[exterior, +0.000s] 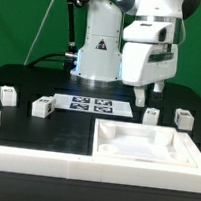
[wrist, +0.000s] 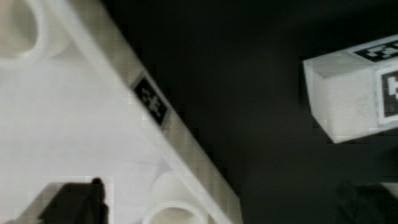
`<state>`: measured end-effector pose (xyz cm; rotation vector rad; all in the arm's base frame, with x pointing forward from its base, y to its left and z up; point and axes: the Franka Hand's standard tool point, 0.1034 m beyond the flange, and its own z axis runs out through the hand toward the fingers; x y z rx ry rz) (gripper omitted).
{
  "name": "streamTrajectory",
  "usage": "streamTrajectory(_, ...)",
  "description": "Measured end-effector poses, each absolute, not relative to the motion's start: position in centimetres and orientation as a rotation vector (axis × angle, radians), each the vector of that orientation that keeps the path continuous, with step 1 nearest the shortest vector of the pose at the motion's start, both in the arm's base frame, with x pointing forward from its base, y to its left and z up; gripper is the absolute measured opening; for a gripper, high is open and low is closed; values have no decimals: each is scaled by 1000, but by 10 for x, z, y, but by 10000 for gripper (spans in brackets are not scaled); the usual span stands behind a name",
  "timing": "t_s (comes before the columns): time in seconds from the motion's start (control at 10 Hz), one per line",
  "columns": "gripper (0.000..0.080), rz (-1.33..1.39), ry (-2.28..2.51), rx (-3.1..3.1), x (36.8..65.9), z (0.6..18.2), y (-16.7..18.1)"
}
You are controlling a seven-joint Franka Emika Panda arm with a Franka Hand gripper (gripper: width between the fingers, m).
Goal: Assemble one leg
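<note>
Several small white legs with tags stand on the black table: two at the exterior view's left (exterior: 6,95) (exterior: 42,106) and two at its right (exterior: 151,116) (exterior: 183,118). My gripper (exterior: 147,95) hangs open and empty above the square piece's back edge, in front of the nearer right leg, not touching it. In the wrist view one leg (wrist: 356,85) lies off to the side on the dark table. My gripper (wrist: 217,205) spans a corner of the large flat white square piece (wrist: 63,120). One dark fingertip (wrist: 75,200) shows over that piece; the other is dim.
The large flat white square piece (exterior: 144,143) with corner sockets lies at the front right. White border rails (exterior: 32,157) run along the front. The marker board (exterior: 92,105) lies at the table's middle, before the arm's base (exterior: 99,48).
</note>
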<state>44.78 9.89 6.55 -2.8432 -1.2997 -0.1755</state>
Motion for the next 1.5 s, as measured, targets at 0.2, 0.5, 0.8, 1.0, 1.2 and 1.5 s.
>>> streamTrajectory(0.2, 649, -157, -842, -2974, 428, 57, 117)
streamTrajectory(0.5, 649, -126, -437, -3026, 413, 52, 158)
streamTrajectory(0.8, 649, -97, -44, -3031, 408, 51, 173)
streamTrajectory(1.0, 649, -83, -44, -3033, 407, 50, 172)
streamTrajectory(1.2, 649, -48, -51, -3038, 406, 50, 172)
streamTrajectory(1.5, 649, 374, -92, -3047, 393, 52, 189)
